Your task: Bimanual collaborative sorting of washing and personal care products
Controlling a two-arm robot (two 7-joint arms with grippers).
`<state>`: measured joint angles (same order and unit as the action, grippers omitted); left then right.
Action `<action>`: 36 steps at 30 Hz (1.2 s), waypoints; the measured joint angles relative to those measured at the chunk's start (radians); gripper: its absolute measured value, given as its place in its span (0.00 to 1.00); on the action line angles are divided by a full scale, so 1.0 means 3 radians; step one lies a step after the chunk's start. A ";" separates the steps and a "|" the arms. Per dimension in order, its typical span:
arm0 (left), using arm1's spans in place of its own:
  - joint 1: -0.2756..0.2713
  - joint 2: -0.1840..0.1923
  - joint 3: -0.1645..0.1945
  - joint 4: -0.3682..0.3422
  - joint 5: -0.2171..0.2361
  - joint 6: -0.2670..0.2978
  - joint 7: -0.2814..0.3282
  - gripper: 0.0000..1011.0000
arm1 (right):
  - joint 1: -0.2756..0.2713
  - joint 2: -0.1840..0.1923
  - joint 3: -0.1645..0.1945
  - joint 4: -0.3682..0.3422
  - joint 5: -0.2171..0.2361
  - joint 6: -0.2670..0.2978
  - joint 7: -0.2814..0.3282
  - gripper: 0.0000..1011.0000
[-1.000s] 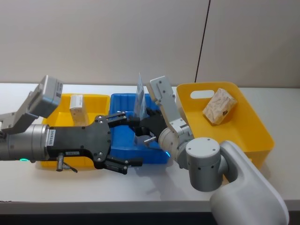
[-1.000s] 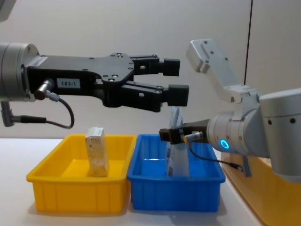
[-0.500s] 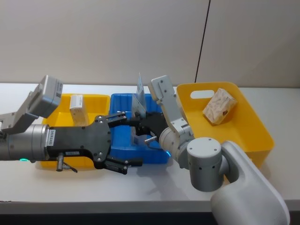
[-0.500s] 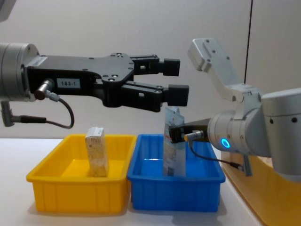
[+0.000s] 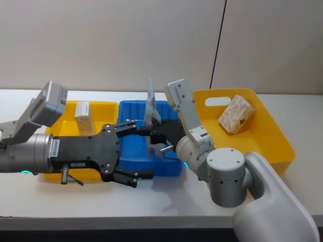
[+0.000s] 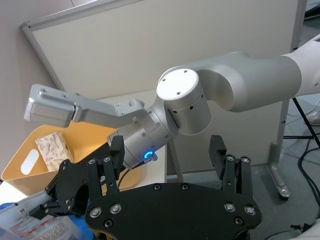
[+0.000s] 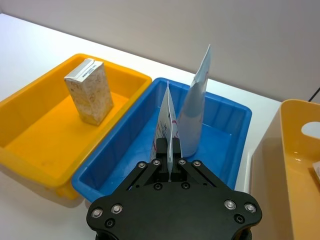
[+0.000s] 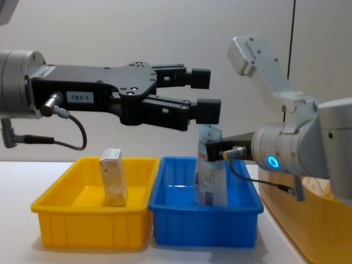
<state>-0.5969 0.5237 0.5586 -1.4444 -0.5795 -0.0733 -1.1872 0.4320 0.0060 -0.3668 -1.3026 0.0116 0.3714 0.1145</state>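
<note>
Chest view: right hand point(image 8: 212, 149), clamped on tube point(image 8: 208, 176), shifted right, seemingly; left hand point(image 8: 203, 94) apart.

Left arm extended level, forward and inward; left tool point(image 8: 204, 94) fingers spread wide, nothing between them. Right arm bent at elbow, reaching inward; right tool point(image 7: 170, 159) fingers pinched together, wrist roughly horizontal.

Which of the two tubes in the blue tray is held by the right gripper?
The nearer white tube with printed text: the right gripper clamps its edge. The light-blue tube behind it stands free in the blue tray.
</note>
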 joint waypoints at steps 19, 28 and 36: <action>0.0000 0.0000 0.0000 0.0000 0.0000 0.0000 0.0000 0.99 | -0.0135 0.0056 0.0147 -0.0470 0.0012 0.0110 0.0024 0.02; 0.0000 0.0000 0.0000 0.0000 0.0000 0.0000 0.0000 0.99 | -0.0195 0.0087 0.0253 -0.0817 0.0068 0.0174 0.0078 0.02; 0.0000 0.0000 0.0000 0.0000 0.0000 0.0000 0.0000 0.99 | -0.0224 0.0112 0.0378 -0.1055 0.0090 0.0201 0.0084 0.02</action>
<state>-0.5969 0.5237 0.5586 -1.4444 -0.5795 -0.0733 -1.1872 0.3648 0.0397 -0.2533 -1.6190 0.0386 0.4316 0.1398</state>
